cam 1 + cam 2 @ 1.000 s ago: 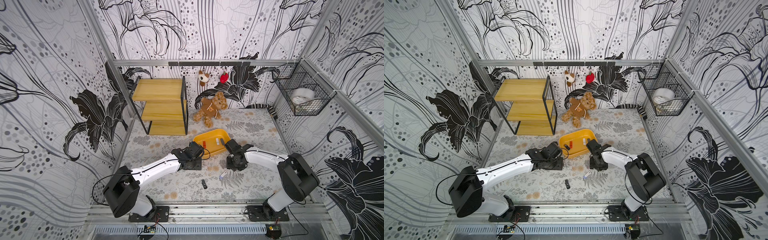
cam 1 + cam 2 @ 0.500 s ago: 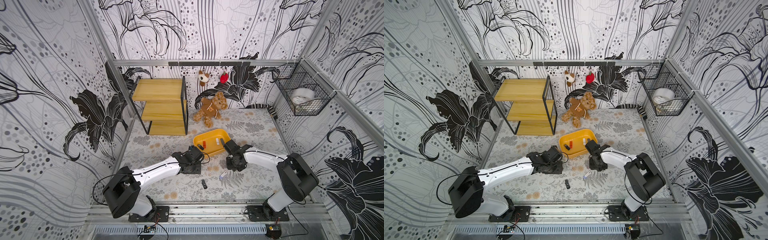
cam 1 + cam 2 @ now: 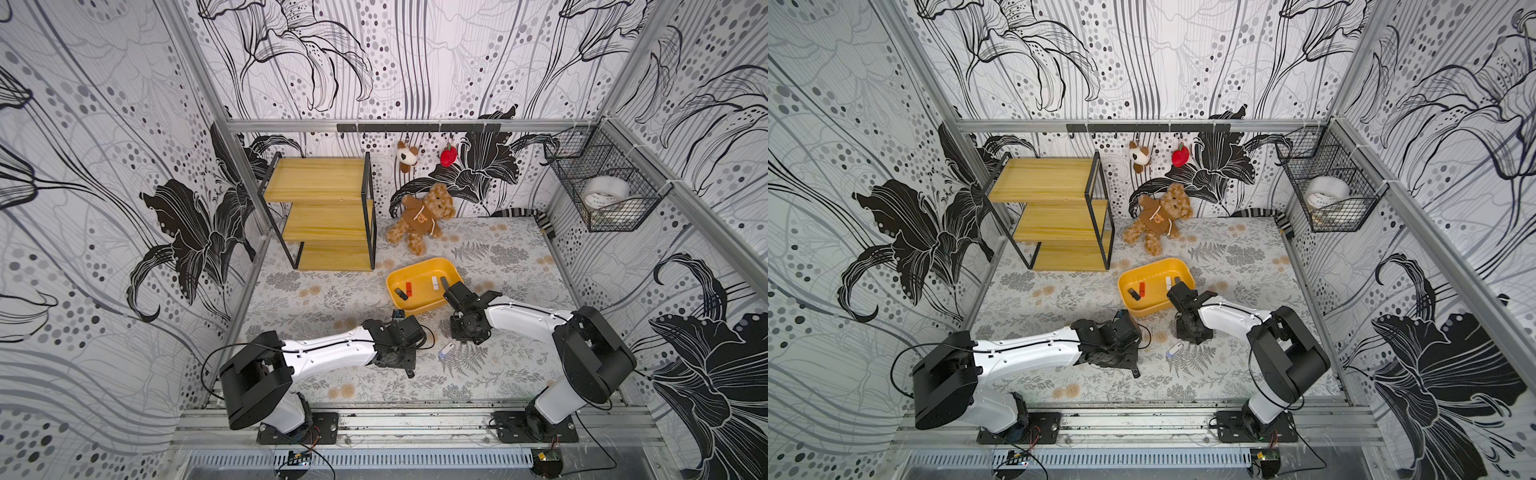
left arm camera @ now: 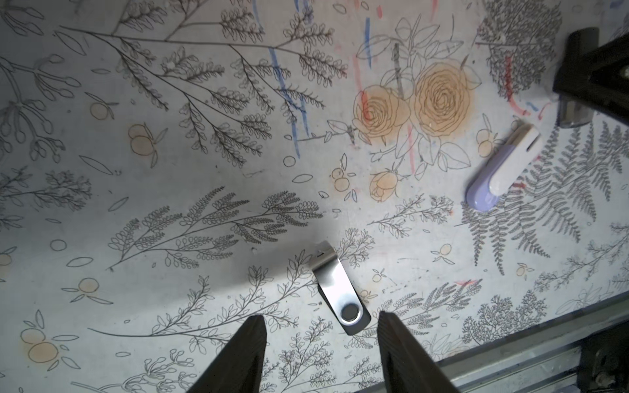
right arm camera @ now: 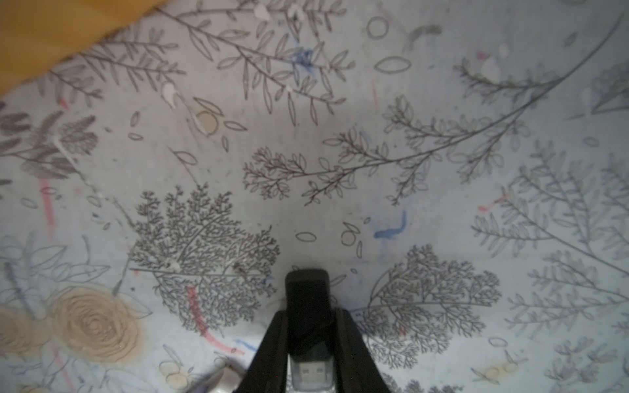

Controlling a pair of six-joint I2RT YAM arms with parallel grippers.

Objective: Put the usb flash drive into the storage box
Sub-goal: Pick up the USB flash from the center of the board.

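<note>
Storage box [image 3: 422, 303] sits mid-tabletop [image 3: 316, 299], open side up. Inside it, a small black stick [image 3: 401, 294] and a red stick [image 3: 408, 289] lie side by side toward its 9 o'clock end. A white stick [image 3: 435, 283] lies toward 2 o'clock.

Right claw [image 5: 308, 311] is at 5 o'clock of the box, just off its near corner, pointing down. Its fingers are clamped on a black usb flash drive [image 5: 306, 292] by the long sides. The clear connector end faces back toward the wrist; the black end sticks out past the fingertips. Cannot tell whether the drive touches the tabletop. It is outside the box.

Left claw [image 4: 320, 323] is at 7 o'clock of the box, low over the tabletop, fingers apart, holding nothing. A silver swivel drive [image 4: 338, 292] lies flat just ahead of the gap, nearer one finger, touching neither.

Lilac-and-white drive [image 3: 444, 350] lies flat at 6 o'clock of the box, between the two claws, close beside the right one.
</note>
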